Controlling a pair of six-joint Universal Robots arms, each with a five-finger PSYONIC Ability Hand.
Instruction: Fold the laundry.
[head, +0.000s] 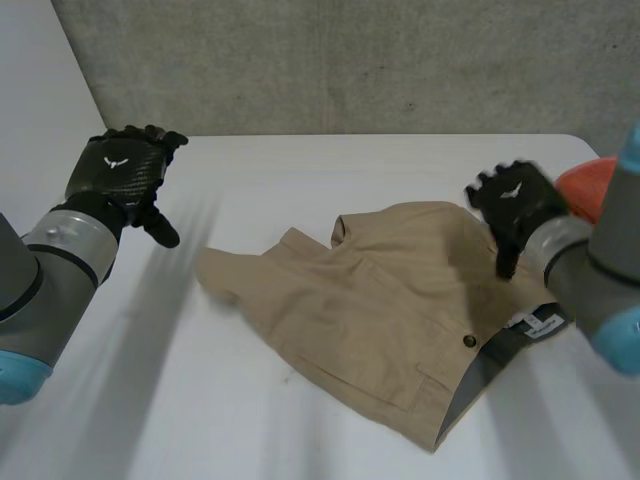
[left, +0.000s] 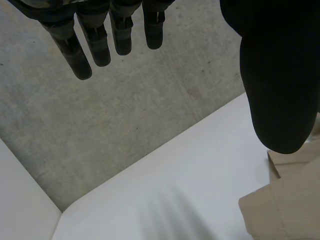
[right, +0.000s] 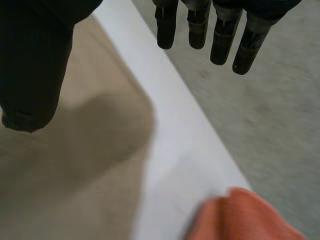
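Note:
A tan pair of shorts (head: 380, 310) lies partly folded on the white table (head: 300, 170), its waistband with a button and a dark lining turned toward the near right. My left hand (head: 122, 172) hovers open above the table's far left, well apart from the cloth; its straight fingers (left: 100, 42) hold nothing, and a tan corner (left: 285, 200) lies below its thumb. My right hand (head: 515, 205) hangs open just over the shorts' far right edge. Its fingers (right: 220, 30) are straight and empty, with the tan cloth (right: 75, 165) under the thumb.
An orange-red cloth (head: 592, 185) lies at the table's far right edge, beside my right hand, and appears again as the orange-red cloth (right: 240, 215) below its fingers. A grey wall (head: 350, 60) lies beyond the table's far edge.

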